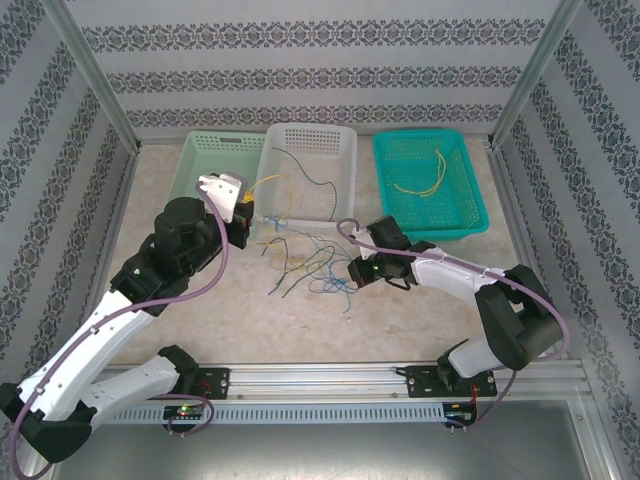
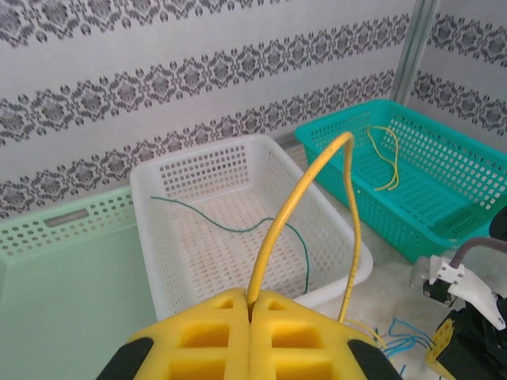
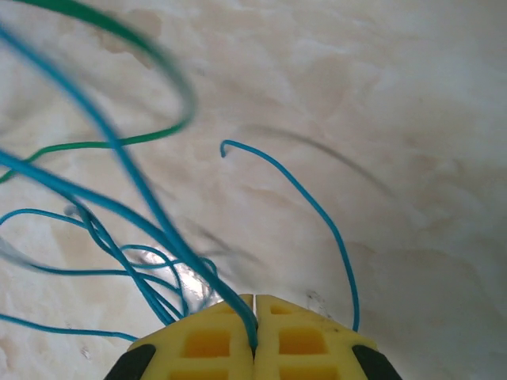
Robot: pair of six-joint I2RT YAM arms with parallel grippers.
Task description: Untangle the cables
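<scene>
A tangle of blue, green and yellow cables (image 1: 308,264) lies on the table in front of the white basket (image 1: 313,130). My left gripper (image 1: 241,208) hangs at that basket's near left corner, shut on a yellow cable (image 2: 294,196) that arches up and drops back to the table. My right gripper (image 1: 352,270) sits low at the tangle's right edge, shut on a blue cable (image 3: 119,150). More blue loops and a green cable (image 3: 162,57) lie just ahead of it. One green cable (image 2: 238,229) rests inside the white basket. Yellow cables (image 1: 425,181) lie in the teal basket (image 1: 471,203).
A light green basket (image 1: 205,158) stands left of the white one, and all three line the back of the table. Patterned walls and metal posts close the sides. The right arm's white link (image 2: 459,283) shows at the lower right of the left wrist view.
</scene>
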